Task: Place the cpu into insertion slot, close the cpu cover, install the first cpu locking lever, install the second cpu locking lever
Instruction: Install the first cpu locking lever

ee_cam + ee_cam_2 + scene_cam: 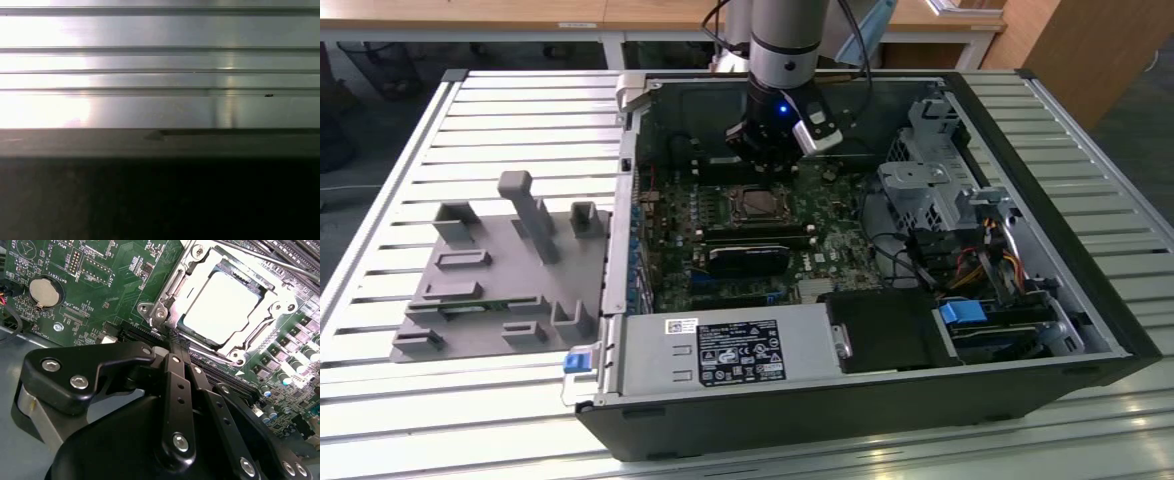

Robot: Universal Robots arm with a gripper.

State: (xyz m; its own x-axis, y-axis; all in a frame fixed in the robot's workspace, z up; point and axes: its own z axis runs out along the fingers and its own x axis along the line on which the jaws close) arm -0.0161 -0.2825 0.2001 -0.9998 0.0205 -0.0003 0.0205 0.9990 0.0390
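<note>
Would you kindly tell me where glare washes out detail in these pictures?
In the second wrist view, the pale square metal cpu is blown out near white; in the first wrist view, the ribbed metal surface glares brightly, with darkness below.

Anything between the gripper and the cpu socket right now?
Nothing visible. In the second wrist view the gripper sits at the near edge of the cpu cover, which lies closed around the cpu, with long black memory slots beside it.

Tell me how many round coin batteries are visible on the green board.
1. The coin battery sits on the green board, apart from the cpu; others may be hidden behind the claw's linkage.
</note>
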